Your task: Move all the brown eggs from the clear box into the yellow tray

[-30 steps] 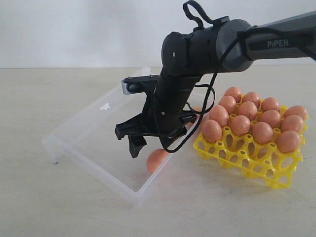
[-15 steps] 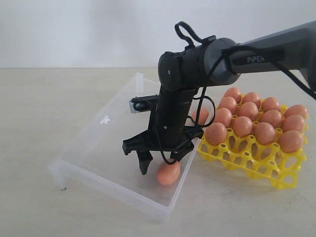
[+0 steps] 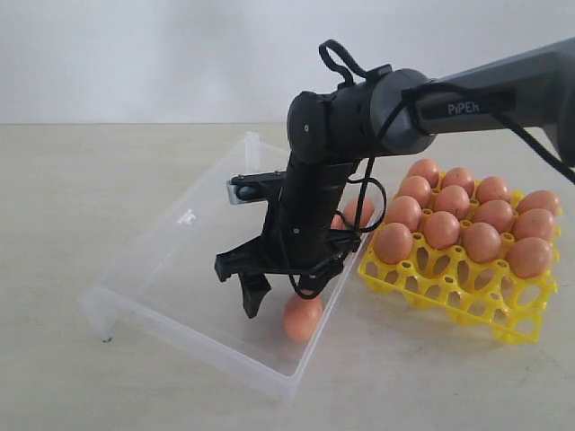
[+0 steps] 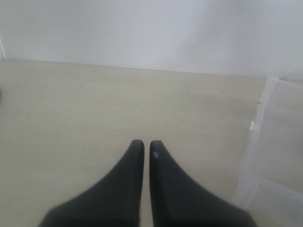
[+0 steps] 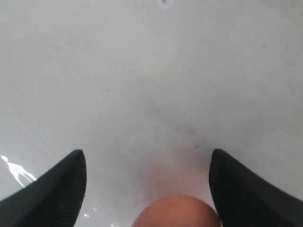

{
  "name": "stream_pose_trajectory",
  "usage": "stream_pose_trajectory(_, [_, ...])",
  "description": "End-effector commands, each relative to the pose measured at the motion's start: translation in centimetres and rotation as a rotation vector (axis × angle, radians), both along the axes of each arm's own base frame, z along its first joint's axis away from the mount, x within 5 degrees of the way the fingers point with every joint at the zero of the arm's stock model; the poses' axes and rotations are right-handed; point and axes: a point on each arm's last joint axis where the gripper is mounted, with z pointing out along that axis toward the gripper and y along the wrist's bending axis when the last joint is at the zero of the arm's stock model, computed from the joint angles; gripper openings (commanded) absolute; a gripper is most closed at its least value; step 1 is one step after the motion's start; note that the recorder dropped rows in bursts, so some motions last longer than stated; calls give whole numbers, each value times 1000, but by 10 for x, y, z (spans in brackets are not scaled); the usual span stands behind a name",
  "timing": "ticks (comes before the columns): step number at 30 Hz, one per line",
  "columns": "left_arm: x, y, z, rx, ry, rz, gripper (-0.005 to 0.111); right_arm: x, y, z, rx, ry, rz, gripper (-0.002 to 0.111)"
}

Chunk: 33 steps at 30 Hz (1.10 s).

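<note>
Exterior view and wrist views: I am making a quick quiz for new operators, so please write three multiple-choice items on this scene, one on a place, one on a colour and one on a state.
1. Where does the egg nearest the right gripper lie?
A. in the clear box
B. in the tray
C. on the bare table

2. What colour is the tray?
A. blue
B. yellow
C. white

3. How do the right gripper's fingers stand?
A. shut on an egg
B. spread open
C. shut on nothing

Answers:
1 A, the egg rests on the box floor, just under the gripper.
2 B, the lattice is bright yellow.
3 B, the right wrist view shows a wide gap between the fingers, with the egg in that gap.
</note>
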Motion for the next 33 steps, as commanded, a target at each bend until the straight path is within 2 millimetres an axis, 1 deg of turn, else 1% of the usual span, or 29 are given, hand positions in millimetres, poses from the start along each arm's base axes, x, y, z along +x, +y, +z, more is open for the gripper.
stream_pose_trajectory(1, [0,0,0,0,-6,-3,4,-1,3,5,40,-18,82,66])
stream_pose_trajectory(7, [0,0,0,0,-6,-3,4,4,6,29,63,-74,127,66])
stream_pose_trajectory(12, [0,0,0,0,-8,-3,4,7,9,57,89,-99,156,66])
stream_pose_trajectory(14, [0,0,0,0,-8,-3,4,4,9,66,88,-80,171,66])
stream_pose_trajectory(16, [0,0,0,0,-8,-3,4,-1,7,69,75,-29,187,66])
stream_pose_trajectory(18, [0,0,0,0,-8,-3,4,-6,3,68,42,25,203,66])
stream_pose_trajectory(20, [0,0,0,0,-8,-3,4,-5,-1,67,-6,26,202,66])
stream_pose_trajectory(25, [0,0,0,0,-6,-3,4,-1,-7,63,-91,23,92,66])
stream_pose_trajectory(29, [0,0,0,0,-6,-3,4,1,-6,49,-113,71,11,66])
stream_pose_trajectory(33, [0,0,0,0,-6,-3,4,2,-5,32,-130,123,-31,66])
